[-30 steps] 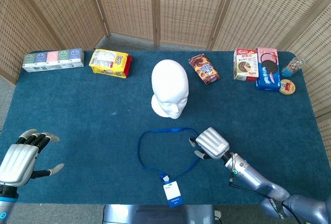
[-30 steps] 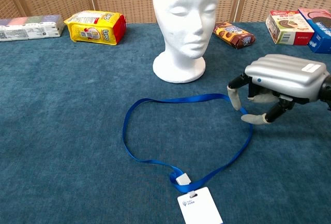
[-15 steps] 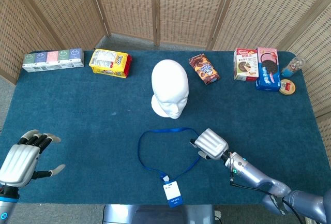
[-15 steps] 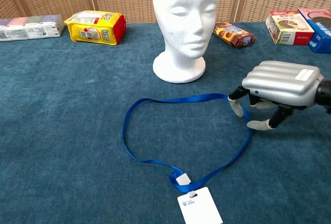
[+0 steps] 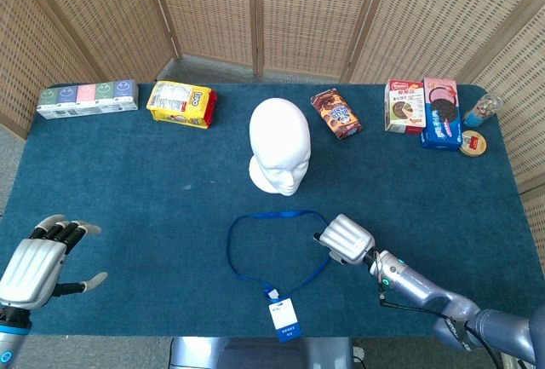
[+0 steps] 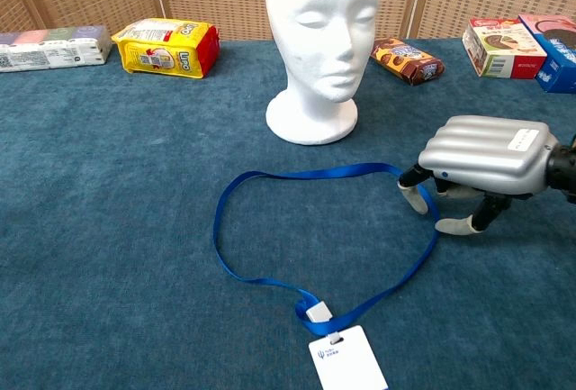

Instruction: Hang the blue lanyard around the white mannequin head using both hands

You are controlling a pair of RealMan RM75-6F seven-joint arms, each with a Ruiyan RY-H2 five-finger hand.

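The white mannequin head stands upright at the table's middle. In front of it the blue lanyard lies flat in a loop, its white badge near the front edge. My right hand hovers palm down over the loop's right side. Its fingertips come down on either side of the strap, apart, without a clear pinch. My left hand rests far to the left with fingers spread and empty; only the head view shows it.
Along the back lie a row of small cartons, a yellow snack pack, a brown cookie pack, snack boxes and a small bottle. A wicker screen stands behind the table.
My right hand has sunk lower and shifted slightly, bringing its fingertips down around the strap's right side. The lanyard and left hand have hardly moved.
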